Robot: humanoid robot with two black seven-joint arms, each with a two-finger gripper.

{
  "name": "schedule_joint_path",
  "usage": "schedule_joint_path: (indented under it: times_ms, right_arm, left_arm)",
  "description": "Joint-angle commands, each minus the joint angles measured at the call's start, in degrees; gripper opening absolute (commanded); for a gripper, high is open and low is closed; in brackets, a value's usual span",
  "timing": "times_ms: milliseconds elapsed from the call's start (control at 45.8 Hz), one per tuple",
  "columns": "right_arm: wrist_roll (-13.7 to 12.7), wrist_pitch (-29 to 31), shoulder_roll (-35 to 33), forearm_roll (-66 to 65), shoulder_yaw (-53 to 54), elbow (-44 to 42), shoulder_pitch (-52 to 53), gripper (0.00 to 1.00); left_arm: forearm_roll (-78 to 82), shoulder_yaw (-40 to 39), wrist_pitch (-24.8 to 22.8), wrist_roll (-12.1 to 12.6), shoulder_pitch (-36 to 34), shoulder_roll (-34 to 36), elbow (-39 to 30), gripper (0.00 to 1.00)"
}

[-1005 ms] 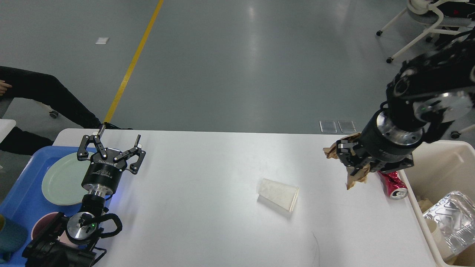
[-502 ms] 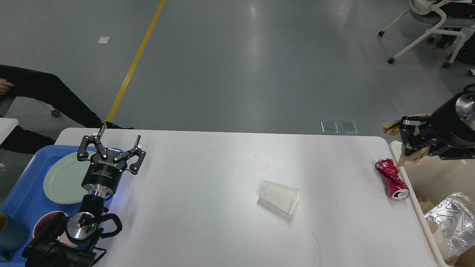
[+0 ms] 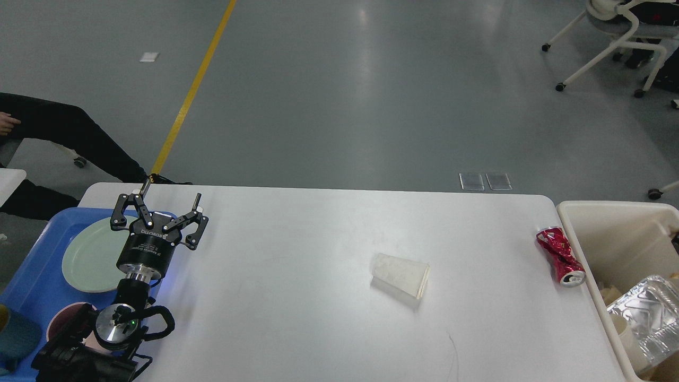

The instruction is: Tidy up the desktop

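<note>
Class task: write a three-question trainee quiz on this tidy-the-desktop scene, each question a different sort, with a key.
1. True or false: the clear plastic cup stands upright on the desktop.
2. Multiple choice: the crushed red can lies nearest to A) the blue tray, B) the beige bin, C) the green plate.
3. Fill in: the left gripper has its fingers ____.

Key: 1 false, it lies on its side; 2 B; 3 open. The right gripper is out of view.
</note>
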Motion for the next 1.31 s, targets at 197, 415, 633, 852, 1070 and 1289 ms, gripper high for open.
schedule_joint_path:
  times_ms: [197,415,633,852,1070,1289]
  right_arm:
    - [-0.4,-1.6,13.0,0.5,18.6,-36.9,-36.8,0.0]
    - [-0.9,-6.7,20.3,0.5,20.4,-49.7,-48.4,0.0]
    - [-1.5,-7.5,20.2,0.5,20.8,-49.7,-49.1,0.21]
    - [-1.4,-8.7,21.3,0.4,20.7,-49.4,-49.3,1.0]
    - [-1.4,-8.8,21.0,0.4,20.7,-49.3,-49.4,1.0]
    - [-1.5,-8.0,20.7,0.3,20.6,-49.0,-49.1,1.0]
  left_arm:
    - [0.0,0.0,0.0,0.0,0.0,0.0,0.0,0.97]
    - [0.0,0.0,0.0,0.0,0.0,0.0,0.0,0.97]
    - [0.0,0.0,0.0,0.0,-0.1,0.0,0.0,0.97]
    - [0.0,0.0,0.0,0.0,-0.1,0.0,0.0,0.97]
    - [0.0,0.0,0.0,0.0,-0.1,0.0,0.0,0.97]
    - [0.0,0.0,0.0,0.0,-0.1,0.0,0.0,0.97]
